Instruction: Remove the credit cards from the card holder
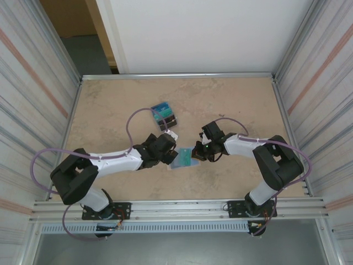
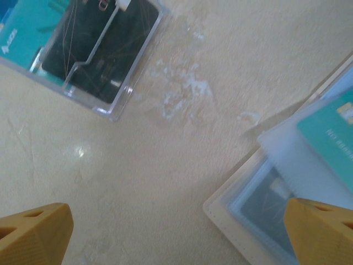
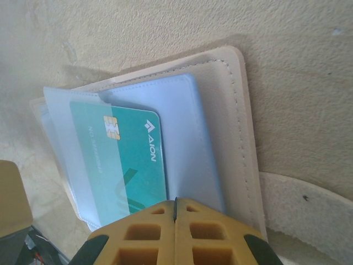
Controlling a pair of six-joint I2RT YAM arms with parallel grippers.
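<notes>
Card holder (image 1: 184,159) lies open on the table (image 1: 231,99), between both arms. Left gripper (image 2: 176,237): jaws wide, over bare table beside the holder's corner. Right gripper (image 3: 175,221): jaws closed together at the near edge of a teal credit card (image 3: 124,160) lying under a clear sleeve in the holder; whether they grip it cannot be told. Clear case (image 1: 164,115) of cards sits farther back.

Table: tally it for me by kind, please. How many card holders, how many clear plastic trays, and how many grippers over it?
card holder: 1
clear plastic tray: 1
grippers: 2, the left gripper and the right gripper
Total: 4
</notes>
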